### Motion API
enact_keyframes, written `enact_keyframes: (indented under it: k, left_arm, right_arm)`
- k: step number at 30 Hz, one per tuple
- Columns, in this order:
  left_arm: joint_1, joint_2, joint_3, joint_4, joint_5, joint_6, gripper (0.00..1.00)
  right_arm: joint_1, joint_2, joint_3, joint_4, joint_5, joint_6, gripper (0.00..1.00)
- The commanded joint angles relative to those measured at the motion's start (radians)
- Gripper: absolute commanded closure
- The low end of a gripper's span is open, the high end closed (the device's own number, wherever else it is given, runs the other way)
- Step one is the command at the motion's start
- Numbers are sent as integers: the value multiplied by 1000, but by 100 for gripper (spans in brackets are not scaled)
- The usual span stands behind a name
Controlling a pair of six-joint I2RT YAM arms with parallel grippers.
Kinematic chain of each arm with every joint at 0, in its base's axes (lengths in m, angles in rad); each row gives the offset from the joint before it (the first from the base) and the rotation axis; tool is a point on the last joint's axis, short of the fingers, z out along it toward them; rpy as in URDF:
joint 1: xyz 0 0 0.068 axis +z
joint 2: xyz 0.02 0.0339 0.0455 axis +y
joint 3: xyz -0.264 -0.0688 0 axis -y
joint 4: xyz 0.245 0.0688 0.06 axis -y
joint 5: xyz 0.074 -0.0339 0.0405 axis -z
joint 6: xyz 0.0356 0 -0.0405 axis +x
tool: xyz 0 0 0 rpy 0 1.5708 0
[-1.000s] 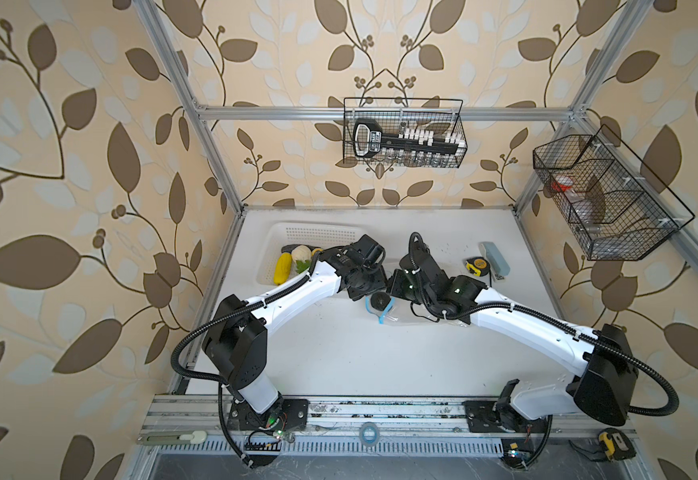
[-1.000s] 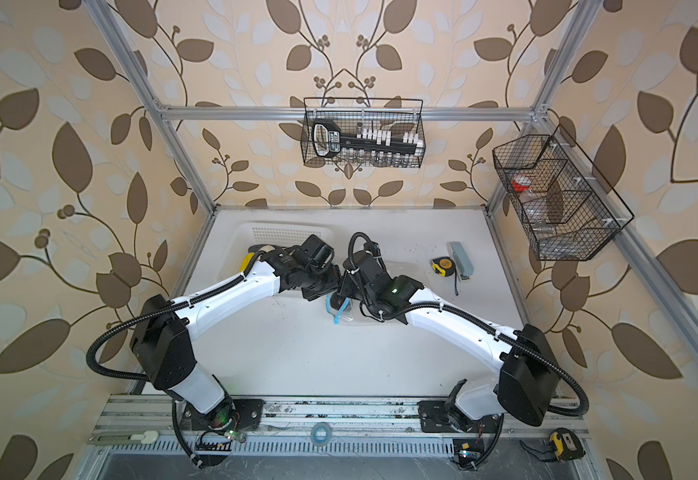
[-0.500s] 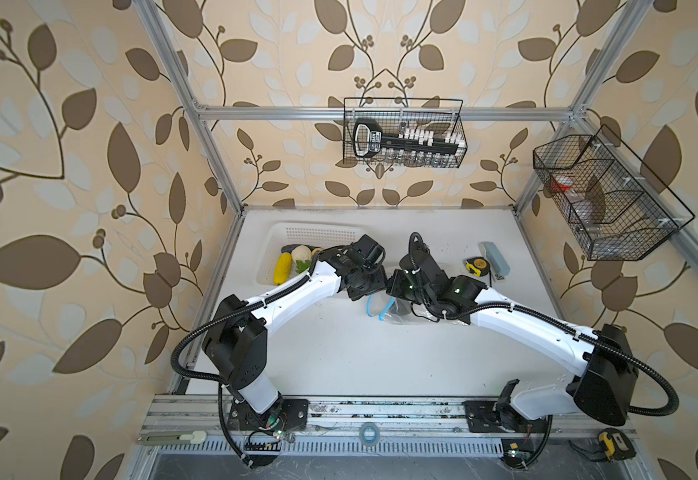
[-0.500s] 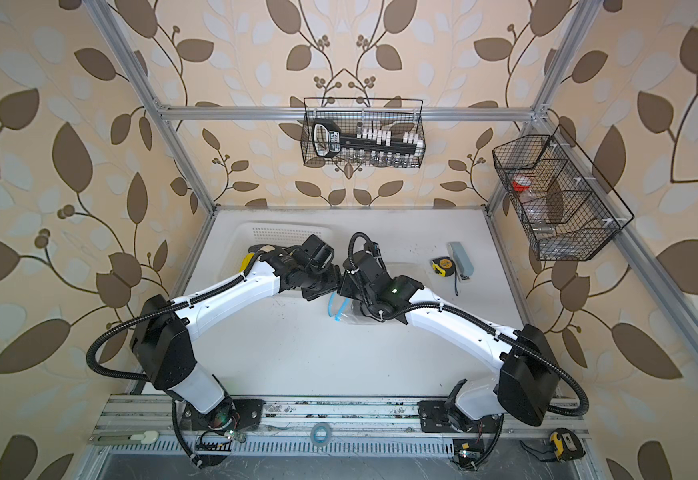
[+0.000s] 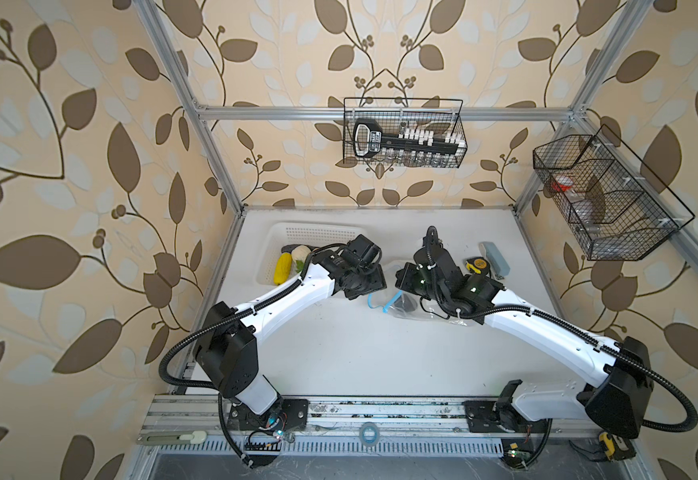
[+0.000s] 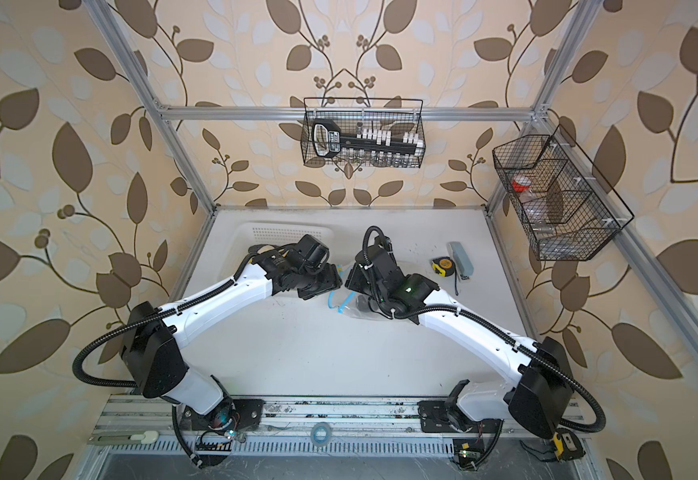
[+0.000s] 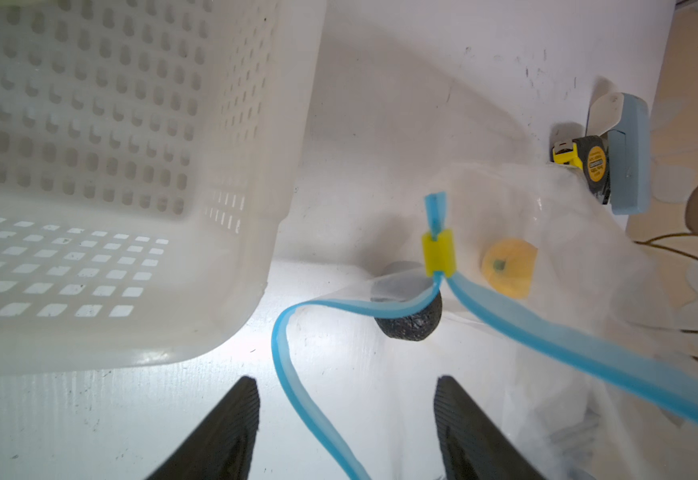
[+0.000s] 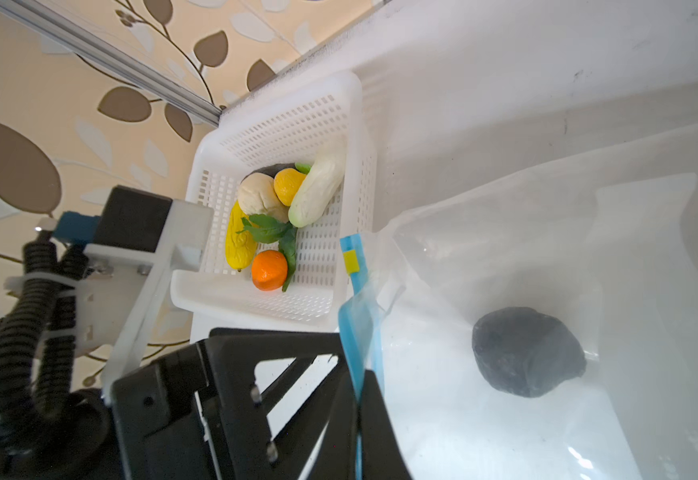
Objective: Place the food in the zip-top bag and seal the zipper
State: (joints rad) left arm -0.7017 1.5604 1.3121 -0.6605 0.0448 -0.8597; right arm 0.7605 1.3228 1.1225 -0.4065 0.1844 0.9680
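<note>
The clear zip-top bag [image 5: 415,311] lies on the table between both arms, mouth toward the basket. Its blue zipper [image 7: 546,328] is parted, with a yellow slider [image 7: 438,253] at one end. A dark lump of food [image 8: 528,351] sits inside the bag. An orange-yellow fruit [image 7: 509,268] shows through the film. My right gripper [image 8: 360,376] is shut on the upper zipper strip. My left gripper [image 7: 345,388] stands open at the mouth, with the lower strip running between its fingers, untouched. Corn [image 8: 237,245], orange [image 8: 269,270], cucumber [image 8: 318,191] and other food stay in the basket.
The white perforated basket [image 5: 318,232] stands at the back left, close beside the bag's mouth. A yellow tape measure [image 5: 475,264] and a blue-grey box [image 5: 494,255] lie at the back right. Wire baskets [image 5: 405,139] hang on the walls.
The dark lump that was at the bag's mouth under my left gripper now lies deeper in the bag. The right gripper has risen slightly; the left has barely moved.
</note>
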Motion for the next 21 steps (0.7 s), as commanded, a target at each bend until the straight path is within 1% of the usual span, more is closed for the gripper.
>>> enact_keyframes:
  k: [1, 6, 9, 16, 21]
  left_arm:
    - [-9, -61, -24, 4, -23, 49, 32]
    - [-6, -80, -64, 41, -9, 80, 34]
    - [-5, -75, -81, 70, 12, 84, 38]
    - [-6, -44, -91, 130, 75, 83, 50]
    - [-1, -36, -90, 149, 97, 74, 61]
  right_arm:
    - [-19, -37, 36, -22, -9, 0, 100]
    - [-38, -69, 37, -32, -13, -8, 100]
    - [-47, -84, 37, -34, -23, -8, 100]
    - [-56, -107, 37, -34, -30, -8, 100]
    - [-58, -119, 34, -35, -37, -5, 100]
